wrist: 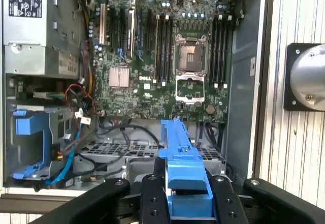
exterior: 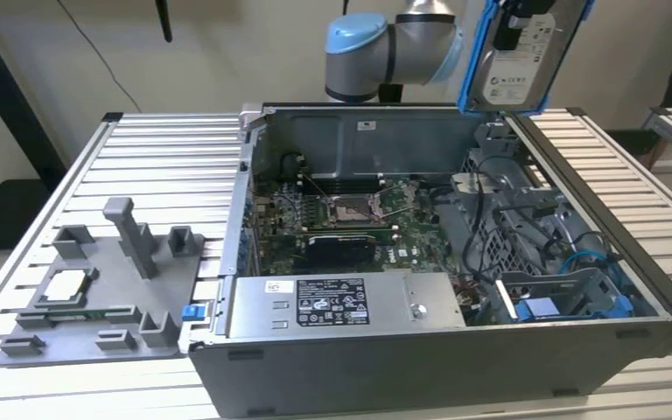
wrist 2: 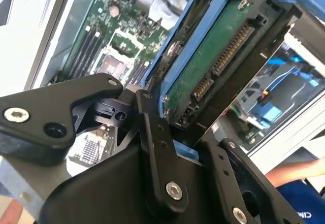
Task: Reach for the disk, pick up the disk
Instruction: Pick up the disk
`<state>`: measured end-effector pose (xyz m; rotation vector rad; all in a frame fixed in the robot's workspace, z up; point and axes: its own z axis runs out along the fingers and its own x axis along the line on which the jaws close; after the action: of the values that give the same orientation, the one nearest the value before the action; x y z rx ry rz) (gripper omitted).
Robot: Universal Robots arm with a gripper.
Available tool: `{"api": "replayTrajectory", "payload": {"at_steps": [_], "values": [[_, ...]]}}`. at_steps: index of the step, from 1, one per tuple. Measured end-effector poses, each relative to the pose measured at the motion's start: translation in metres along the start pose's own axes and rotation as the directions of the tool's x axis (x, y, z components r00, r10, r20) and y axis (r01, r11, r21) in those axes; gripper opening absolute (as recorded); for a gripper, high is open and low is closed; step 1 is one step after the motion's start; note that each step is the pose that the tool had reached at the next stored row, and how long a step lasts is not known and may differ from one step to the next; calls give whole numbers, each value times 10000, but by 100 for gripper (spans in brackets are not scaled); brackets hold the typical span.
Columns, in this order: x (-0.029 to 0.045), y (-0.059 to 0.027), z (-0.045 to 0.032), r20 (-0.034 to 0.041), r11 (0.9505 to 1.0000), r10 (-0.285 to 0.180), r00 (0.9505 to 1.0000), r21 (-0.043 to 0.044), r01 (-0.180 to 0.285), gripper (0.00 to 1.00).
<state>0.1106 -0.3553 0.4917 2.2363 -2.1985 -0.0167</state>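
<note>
Blue-framed disk apparently gripped, top cropped

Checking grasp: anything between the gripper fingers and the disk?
Nothing: in both wrist views the gripper fingers clamp straight onto the disk's blue frame, lifted above the open computer case.

The computer case is sitting on the tabletop, the fixture tray lying at its exterior-view left; the disk is hanging above the case's rear.
</note>
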Motion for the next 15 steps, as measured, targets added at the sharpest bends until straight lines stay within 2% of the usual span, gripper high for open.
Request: {"api": "replayTrajectory", "payload": {"at_steps": [4, 15], "values": [[3, -171, -2, 1, 10000, -2, 10000, -5, 2, 0], [3, -186, -2, 0, 10000, -1, 10000, -4, 1, 0]]}}
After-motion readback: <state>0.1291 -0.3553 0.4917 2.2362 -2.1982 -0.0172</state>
